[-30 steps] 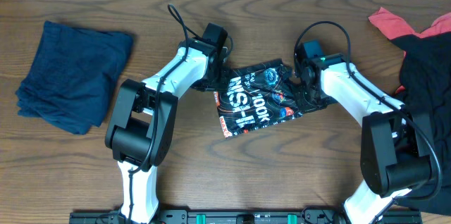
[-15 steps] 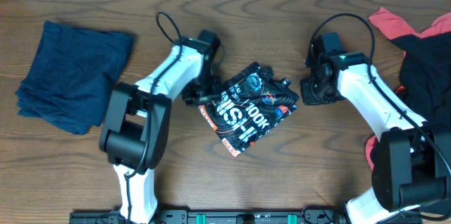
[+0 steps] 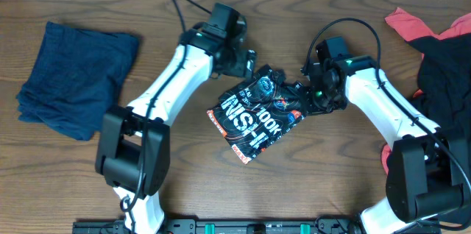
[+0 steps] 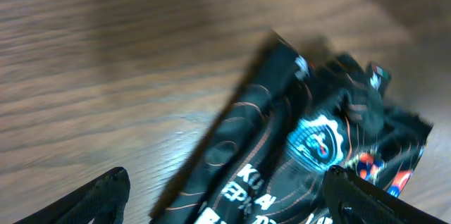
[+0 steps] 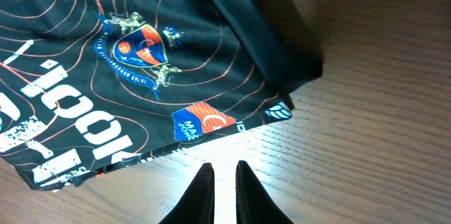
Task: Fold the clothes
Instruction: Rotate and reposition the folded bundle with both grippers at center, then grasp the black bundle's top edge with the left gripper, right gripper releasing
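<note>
The clothes here are chiefly a black jersey (image 3: 255, 116) with orange contour lines and white lettering, lying folded into a small slanted bundle at mid-table. My left gripper (image 3: 246, 62) hovers over its back left corner. In the left wrist view its jaws are wide open (image 4: 229, 199) and the jersey (image 4: 296, 132) lies below, untouched. My right gripper (image 3: 312, 98) sits at the bundle's right edge. In the right wrist view its fingertips (image 5: 224, 182) are almost together over bare wood, holding nothing, just short of the jersey's hem (image 5: 211, 122).
A folded navy garment (image 3: 77, 76) lies at the far left. A red garment (image 3: 412, 24) and a black one (image 3: 449, 72) are heaped at the right edge, by the right arm's base. Brown wooden table (image 3: 331, 182) all round.
The left gripper has opened wide, let go of the jersey and moved toward the back. The jersey bundle has turned and shifted slightly left. The right gripper pulled away, then came back to its right edge.
</note>
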`<state>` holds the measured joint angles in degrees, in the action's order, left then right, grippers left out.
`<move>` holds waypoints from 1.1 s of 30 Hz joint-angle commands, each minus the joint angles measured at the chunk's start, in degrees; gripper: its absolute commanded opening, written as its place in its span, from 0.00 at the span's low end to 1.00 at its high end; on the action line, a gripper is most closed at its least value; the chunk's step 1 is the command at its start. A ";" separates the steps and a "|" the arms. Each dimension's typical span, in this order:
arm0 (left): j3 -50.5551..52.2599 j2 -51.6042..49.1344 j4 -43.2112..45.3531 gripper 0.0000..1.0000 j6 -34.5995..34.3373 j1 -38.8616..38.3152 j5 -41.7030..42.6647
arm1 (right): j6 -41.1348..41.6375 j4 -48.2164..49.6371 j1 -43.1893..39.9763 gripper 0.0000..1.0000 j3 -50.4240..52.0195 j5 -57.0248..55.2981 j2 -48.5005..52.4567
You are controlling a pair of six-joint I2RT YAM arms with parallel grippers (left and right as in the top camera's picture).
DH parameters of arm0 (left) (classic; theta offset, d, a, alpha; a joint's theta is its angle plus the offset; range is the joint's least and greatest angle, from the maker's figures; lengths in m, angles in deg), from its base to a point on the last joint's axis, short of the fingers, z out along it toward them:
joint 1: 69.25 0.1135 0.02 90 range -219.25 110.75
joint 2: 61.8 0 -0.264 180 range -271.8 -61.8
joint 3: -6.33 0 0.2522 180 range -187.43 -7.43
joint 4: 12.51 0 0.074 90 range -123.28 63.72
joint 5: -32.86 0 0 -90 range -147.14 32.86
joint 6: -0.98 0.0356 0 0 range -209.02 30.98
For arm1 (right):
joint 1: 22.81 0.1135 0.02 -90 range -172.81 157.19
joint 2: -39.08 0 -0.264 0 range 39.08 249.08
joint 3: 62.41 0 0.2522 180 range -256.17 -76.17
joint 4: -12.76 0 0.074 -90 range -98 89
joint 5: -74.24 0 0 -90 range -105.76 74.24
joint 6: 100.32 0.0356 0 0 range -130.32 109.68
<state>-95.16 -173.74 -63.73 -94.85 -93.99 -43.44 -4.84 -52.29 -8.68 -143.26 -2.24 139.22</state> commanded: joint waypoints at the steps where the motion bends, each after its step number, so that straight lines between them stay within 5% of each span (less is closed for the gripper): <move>1: 1.31 -1.88 -0.17 0.89 5.99 -1.42 0.85 | 0.72 0.87 1.40 0.11 1.73 0.92 -0.63; 17: 2.12 -10.16 1.09 0.89 8.79 -1.57 -6.75 | 2.67 16.96 3.19 0.14 13.38 0.83 -0.63; 20: 2.12 -11.58 0.46 0.81 8.31 -1.60 -6.69 | 3.41 20.76 3.19 0.14 15.06 -0.22 -0.63; 24: 2.12 -12.31 -2.84 0.57 6.95 -1.60 -6.69 | 3.74 24.81 3.04 0.12 15.50 -3.45 -0.46; 29: 2.12 -12.31 -7.65 0.53 -0.74 -1.60 -6.60 | 2.82 33.22 3.04 0.09 15.50 -6.03 0.37; 33: 2.12 -11.56 -10.36 0.51 -6.32 -1.70 1.36 | -0.52 42.47 3.04 0.10 15.45 -6.01 0.66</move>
<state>-94.28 -184.12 -72.62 -94.93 -95.86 -48.36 -2.59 -13.30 -5.97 -127.87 -6.96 139.19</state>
